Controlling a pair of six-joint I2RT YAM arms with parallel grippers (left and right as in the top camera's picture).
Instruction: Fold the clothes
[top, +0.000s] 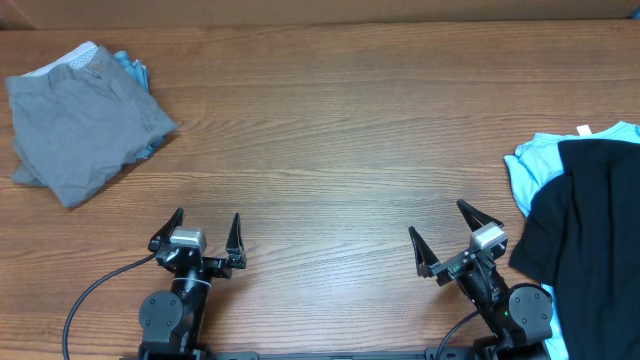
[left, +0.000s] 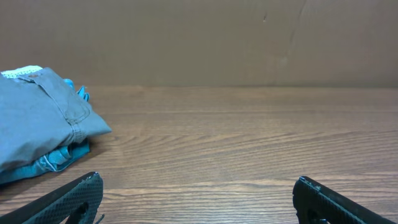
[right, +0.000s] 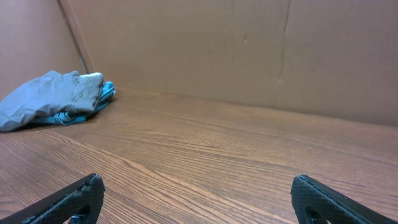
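A folded grey garment (top: 85, 120) lies on a folded blue one (top: 133, 70) at the table's far left; both show in the left wrist view (left: 37, 118) and the right wrist view (right: 53, 96). An unfolded black garment (top: 590, 230) lies over a light blue one (top: 535, 165) at the right edge. My left gripper (top: 205, 232) is open and empty near the front edge, left of centre. My right gripper (top: 442, 232) is open and empty near the front edge, just left of the black garment.
The wooden table (top: 330, 150) stretches between the two piles. A cardboard wall (left: 205, 37) stands along the table's far side and shows in the right wrist view (right: 249, 50) too. Black cables (top: 90, 300) trail from the grippers.
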